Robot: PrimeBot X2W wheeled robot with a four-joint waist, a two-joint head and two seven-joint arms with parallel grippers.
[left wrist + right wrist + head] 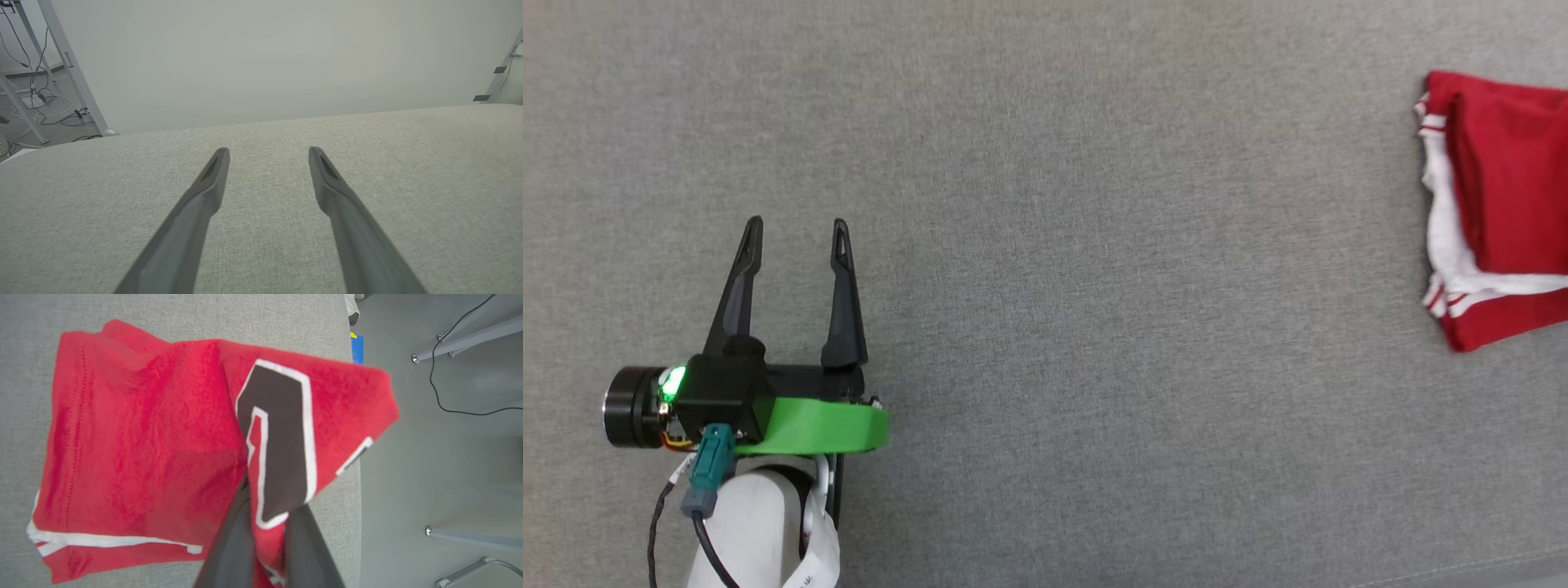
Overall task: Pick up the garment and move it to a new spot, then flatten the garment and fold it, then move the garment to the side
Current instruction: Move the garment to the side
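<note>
**Obs:** Right claw (267,514) pinched shut on a red fold of the garment (143,437), beside the black numeral. Left claw (796,224) spread wide, empty, over bare grey table (1094,327).

**Chk:** Garment location?

**Obs:** Far right of the table, well apart from the left claw. Compact folded stack, white sleeve trim along one side. One corner reaches past the table edge in the right wrist view.

**Chk:** Progress?

**Obs:** Flattening and folding look done. My read is that the last step, moving it aside, is in hand. Left to do: set it down and let go.
</note>
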